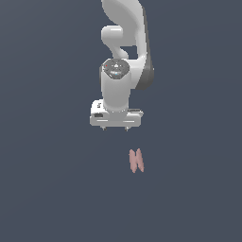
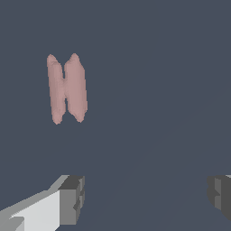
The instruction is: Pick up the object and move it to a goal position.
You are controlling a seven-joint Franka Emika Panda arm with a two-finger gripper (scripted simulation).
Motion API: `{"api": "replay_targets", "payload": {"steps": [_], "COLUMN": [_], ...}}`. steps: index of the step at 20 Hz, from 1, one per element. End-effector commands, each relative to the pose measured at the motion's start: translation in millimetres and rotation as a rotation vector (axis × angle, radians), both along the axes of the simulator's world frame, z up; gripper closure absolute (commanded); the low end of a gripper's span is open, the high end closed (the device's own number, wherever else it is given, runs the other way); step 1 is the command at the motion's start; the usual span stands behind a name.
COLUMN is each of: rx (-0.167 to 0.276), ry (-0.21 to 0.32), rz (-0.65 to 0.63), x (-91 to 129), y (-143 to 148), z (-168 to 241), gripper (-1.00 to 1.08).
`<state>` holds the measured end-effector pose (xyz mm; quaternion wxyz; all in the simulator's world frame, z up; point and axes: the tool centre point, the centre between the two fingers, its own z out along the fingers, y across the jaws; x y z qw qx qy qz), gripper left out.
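Overhead, the white arm (image 1: 124,42) reaches down into the exterior view, and its hand (image 1: 115,128) hangs with two small fingertips pointing at the dark grey-blue counter (image 1: 42,189). Its jaws stand spread apart with nothing between them: in the wrist view one grey finger pad (image 2: 72,198) and the other pad (image 2: 220,195) sit far apart at either side, with only bare counter in the gap.

Just beyond the fingertips lies the object (image 1: 136,160), a small pale pink piece made of two narrow lobes side by side, joined about the middle and parted at their ends. In the exterior view it sits below the hand and a little toward the exterior view's right, near the hand but clear of it, not touching either fingertip. It looks much smaller than the hand's white body.

From the wrist view the object (image 2: 66,88) shows the same twin lobes standing lengthwise, well apart from both finger pads and off to the side of the gap between them rather than centred in it. Whether it rests flat on the counter cannot be told.
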<state>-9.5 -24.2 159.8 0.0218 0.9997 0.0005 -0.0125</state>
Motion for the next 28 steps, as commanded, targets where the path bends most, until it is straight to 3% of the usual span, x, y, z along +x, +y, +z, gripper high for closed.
{"api": "replay_targets", "payload": {"steps": [1,16,28], "rx": [0.0,-0.009,0.006], "ry": [0.0,0.008,-0.005], "rz": [0.0,0.035,0.054], "x": [0.0,-2.1,37.9], "y": [0.0,6.0,39.5], "z": [0.0,-12.5,-39.3], "gripper": [-0.92,-0.92,-0.92]}}
